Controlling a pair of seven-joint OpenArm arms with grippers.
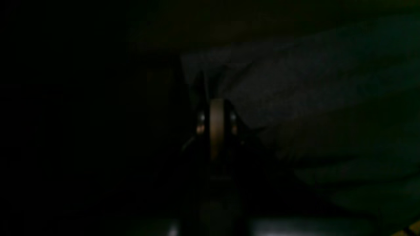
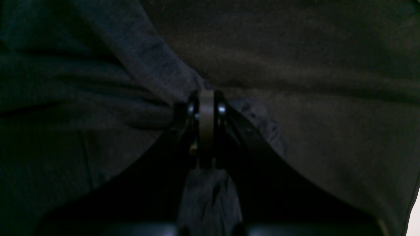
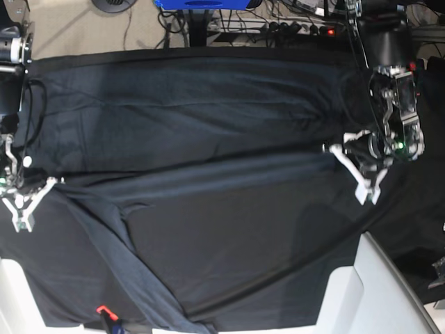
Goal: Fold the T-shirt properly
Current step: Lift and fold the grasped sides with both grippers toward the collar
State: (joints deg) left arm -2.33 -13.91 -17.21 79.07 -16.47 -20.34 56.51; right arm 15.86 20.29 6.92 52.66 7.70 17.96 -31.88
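The dark charcoal-grey T-shirt (image 3: 222, 174) lies spread over the black tablecloth (image 3: 28, 278), with a taut ridge running between my two grippers. A long sleeve (image 3: 132, 271) trails toward the front edge. My right gripper (image 3: 49, 184) is at the shirt's left side. In the right wrist view it (image 2: 206, 98) is shut on bluish shirt fabric (image 2: 98, 82). My left gripper (image 3: 335, 150) is at the shirt's right side. Its wrist view is very dark, and the gripper (image 1: 216, 105) looks shut against shirt cloth (image 1: 295, 98).
White table panels show at the front right (image 3: 375, 292) and the front left (image 3: 14, 299). A small red object (image 3: 102, 309) sits at the front edge. Cables and a blue object (image 3: 201, 3) lie on the floor beyond the far edge.
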